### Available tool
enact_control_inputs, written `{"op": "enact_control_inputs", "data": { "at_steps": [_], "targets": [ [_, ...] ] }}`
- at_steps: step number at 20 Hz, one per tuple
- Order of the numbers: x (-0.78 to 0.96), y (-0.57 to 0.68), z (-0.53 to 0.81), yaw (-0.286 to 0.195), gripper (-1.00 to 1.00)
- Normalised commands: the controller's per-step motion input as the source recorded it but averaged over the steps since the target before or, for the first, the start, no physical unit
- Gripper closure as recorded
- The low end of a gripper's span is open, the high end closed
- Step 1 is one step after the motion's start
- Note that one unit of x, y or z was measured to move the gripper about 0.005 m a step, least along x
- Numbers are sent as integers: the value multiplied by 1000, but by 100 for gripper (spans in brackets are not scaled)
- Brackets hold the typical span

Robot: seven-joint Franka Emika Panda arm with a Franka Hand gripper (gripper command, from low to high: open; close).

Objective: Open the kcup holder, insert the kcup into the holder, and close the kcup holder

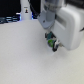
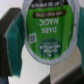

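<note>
White boxy arm [image 1: 62,22] — black, teal-padded pincer [image 2: 42,40]

Kcup [image 1: 51,41] between the fingertips of the gripper [image 1: 52,43], just above the table [image 1: 25,60]. White column [image 1: 12,19] far behind, toward the exterior view's left, well apart from the kcup. In the wrist view, kcup [image 2: 46,29] clamped between two fingers [image 2: 10,37].
</note>
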Motion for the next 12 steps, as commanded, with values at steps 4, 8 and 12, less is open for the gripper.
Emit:
{"op": "enact_control_inputs", "data": {
  "at_steps": [4,8,12],
  "targets": [
    [-156,440,484,133,100],
    [-226,429,449,145,100],
    [-236,435,437,145,100]
  ]
}}
